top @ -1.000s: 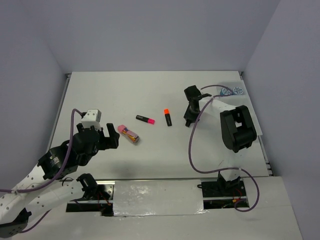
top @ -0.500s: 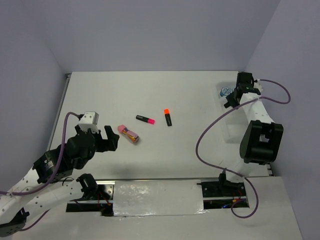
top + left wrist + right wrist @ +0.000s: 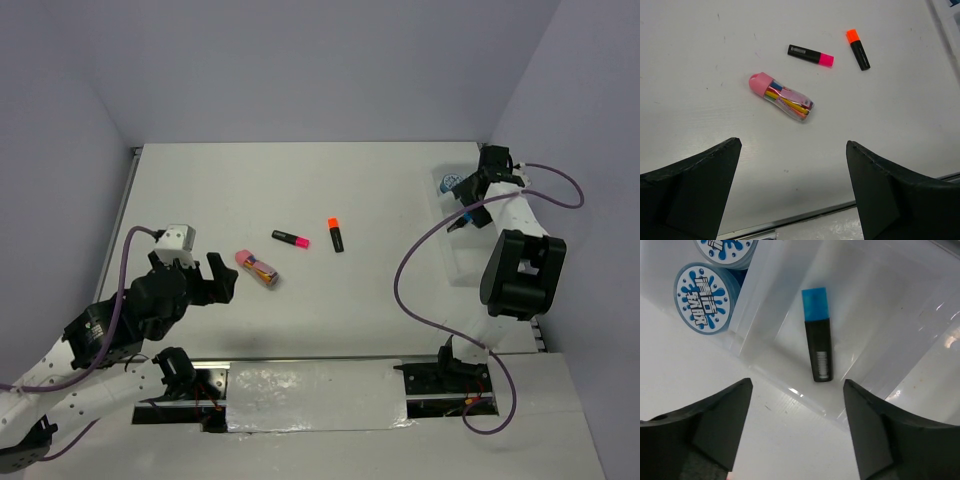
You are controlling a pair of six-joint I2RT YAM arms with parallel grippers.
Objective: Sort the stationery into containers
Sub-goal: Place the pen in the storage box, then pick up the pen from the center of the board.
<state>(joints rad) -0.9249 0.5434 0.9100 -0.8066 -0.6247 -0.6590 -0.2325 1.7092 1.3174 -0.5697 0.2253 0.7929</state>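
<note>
Right gripper spread, empty, over blue highlighter lying in faint clear tray, far right. Round disc beside tray; another cut off. Left gripper spread, empty, near pink packet.

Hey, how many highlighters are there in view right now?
3. The pink-capped highlighter and the orange-capped highlighter lie loose on the table; the blue-capped highlighter lies inside the clear tray at the far right. The right arm covers part of that tray, so another may be hidden.
</note>
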